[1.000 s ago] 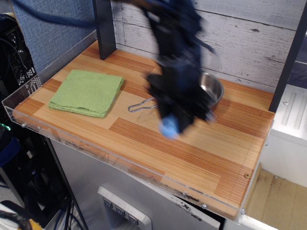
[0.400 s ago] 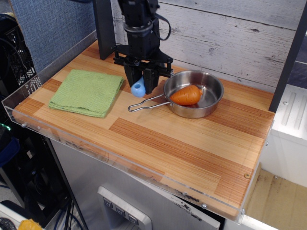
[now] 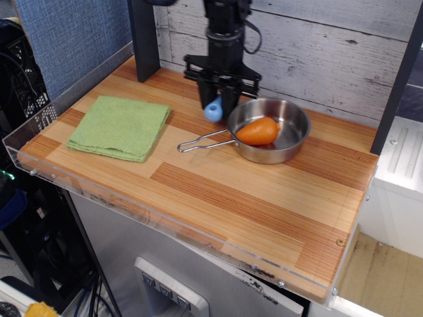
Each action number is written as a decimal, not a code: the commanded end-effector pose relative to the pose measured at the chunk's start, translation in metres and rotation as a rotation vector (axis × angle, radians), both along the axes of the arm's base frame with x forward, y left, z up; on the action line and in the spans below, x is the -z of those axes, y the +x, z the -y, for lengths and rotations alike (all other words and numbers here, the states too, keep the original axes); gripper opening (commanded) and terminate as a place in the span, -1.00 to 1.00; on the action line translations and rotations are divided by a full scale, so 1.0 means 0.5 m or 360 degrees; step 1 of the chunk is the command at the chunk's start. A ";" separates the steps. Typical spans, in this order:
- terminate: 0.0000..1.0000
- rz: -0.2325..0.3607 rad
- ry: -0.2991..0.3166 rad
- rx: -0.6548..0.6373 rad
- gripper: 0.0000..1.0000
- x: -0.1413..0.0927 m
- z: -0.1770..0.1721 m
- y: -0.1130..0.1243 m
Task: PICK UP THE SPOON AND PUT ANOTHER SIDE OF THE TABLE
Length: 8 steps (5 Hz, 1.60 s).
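Observation:
My gripper [image 3: 218,104] hangs at the back of the table [image 3: 264,198], just left of the steel pan. It is shut on the spoon [image 3: 213,111]. Only the spoon's light-blue handle end shows below the fingers; its grey bowl is hidden between them. The spoon hangs a little above the wood, close to the pan's rim, and I cannot tell whether it touches the pan.
A steel pan [image 3: 285,140] with a wire handle [image 3: 198,142] holds an orange toy carrot [image 3: 258,131]. A folded green cloth [image 3: 120,127] lies at the left. A dark post [image 3: 144,39] stands at the back left. A clear acrylic rim [image 3: 132,211] edges the table.
My gripper, holding the spoon, has swung from low over the middle of the table near the pan to the back, then a little right toward the pan's left rim.

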<state>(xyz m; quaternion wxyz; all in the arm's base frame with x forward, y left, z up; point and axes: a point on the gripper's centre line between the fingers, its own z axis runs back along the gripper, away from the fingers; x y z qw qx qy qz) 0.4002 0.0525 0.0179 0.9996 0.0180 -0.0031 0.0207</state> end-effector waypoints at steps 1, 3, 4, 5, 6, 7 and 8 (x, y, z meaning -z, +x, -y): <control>-1.00 0.0065 0.0080 -0.0007 -1.00 -0.028 -0.013 0.006; -1.00 0.0100 0.0126 -0.0062 -1.00 -0.050 -0.056 -0.019; -1.00 0.0090 0.0134 -0.0073 -1.00 -0.047 -0.066 -0.027; -1.00 0.0072 0.0125 -0.0072 -1.00 -0.040 -0.064 -0.030; -1.00 0.0076 0.0100 -0.0020 1.00 -0.054 -0.055 -0.028; -1.00 0.0201 0.0067 0.0019 1.00 -0.113 -0.038 -0.029; -1.00 0.0373 0.0052 0.0023 1.00 -0.180 -0.034 -0.047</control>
